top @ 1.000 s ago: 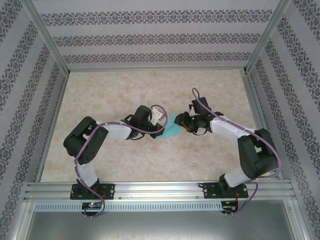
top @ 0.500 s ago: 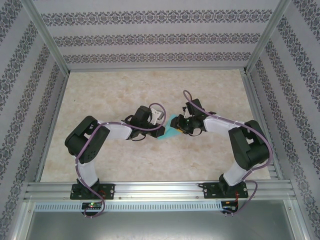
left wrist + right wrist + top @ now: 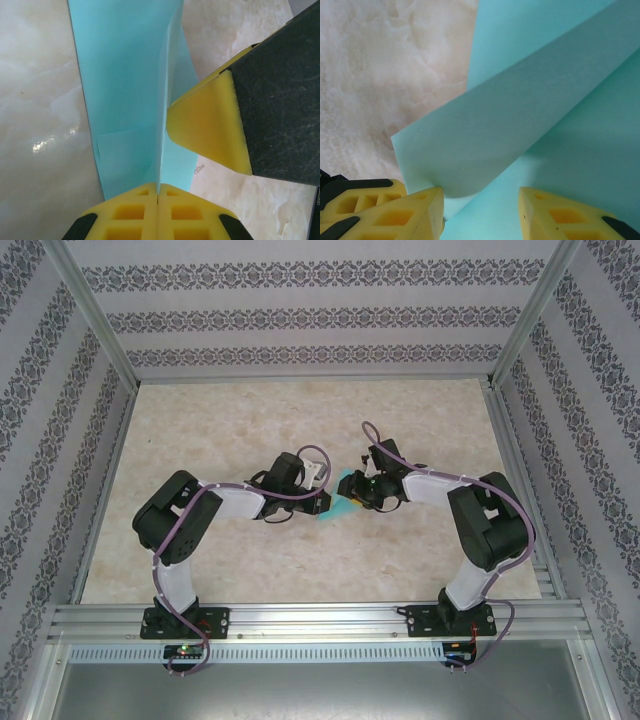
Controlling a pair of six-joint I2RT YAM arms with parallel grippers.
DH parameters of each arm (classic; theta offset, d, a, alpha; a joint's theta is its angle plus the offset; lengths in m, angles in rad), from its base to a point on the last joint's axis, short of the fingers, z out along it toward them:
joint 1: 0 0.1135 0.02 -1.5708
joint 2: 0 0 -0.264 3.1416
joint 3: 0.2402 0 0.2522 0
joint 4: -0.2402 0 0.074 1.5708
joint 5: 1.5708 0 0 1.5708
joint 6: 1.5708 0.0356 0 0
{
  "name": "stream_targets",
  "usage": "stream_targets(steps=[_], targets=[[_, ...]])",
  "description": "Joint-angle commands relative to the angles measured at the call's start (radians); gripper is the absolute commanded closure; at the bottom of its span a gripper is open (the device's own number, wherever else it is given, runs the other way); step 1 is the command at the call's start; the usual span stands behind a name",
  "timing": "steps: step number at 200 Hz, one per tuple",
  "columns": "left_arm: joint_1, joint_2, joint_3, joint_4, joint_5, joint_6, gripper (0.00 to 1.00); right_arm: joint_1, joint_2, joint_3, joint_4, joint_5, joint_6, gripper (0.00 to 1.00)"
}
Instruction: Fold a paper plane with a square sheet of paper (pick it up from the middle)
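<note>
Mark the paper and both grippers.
paper (image 3: 125, 75): left wrist view, flat face beside the crease.
left gripper (image 3: 158, 192): left wrist view, where its closed fingertips meet.
right gripper (image 3: 480, 199): right wrist view, gap between its fingertips.

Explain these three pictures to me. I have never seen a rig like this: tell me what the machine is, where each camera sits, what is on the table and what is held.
The machine is two robot arms bolted at the near edge of a marble-patterned table. Each arm ends in a two-finger gripper. The wide picture comes from a fixed camera above and behind them, so the left arm is on the left and the right arm on the right. The other two pictures come from cameras on the wrists, each looking along its own gripper's yellow fingers. In the middle of the table, between the grippers, is a turquoise sheet of paper, already folded. The left gripper is shut, pinching the paper at a crease. The right gripper is open, with a lifted flap of the paper just ahead of its fingers.
</note>
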Motion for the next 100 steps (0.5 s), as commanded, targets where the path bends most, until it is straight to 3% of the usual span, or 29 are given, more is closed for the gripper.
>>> stream_targets(steps=[1,46,100], targets=[[-0.011,0.032,0.023,-0.016,0.037,-0.017,0.95,-0.001,0.022,0.022,0.030,0.001,-0.012,0.55],[-0.011,0.043,0.050,-0.060,0.048,-0.017,0.90,-0.008,0.039,0.031,-0.017,0.048,-0.022,0.54],[0.006,-0.055,0.039,-0.123,-0.011,-0.018,0.72,-0.008,0.072,0.058,-0.123,0.108,-0.054,0.54]])
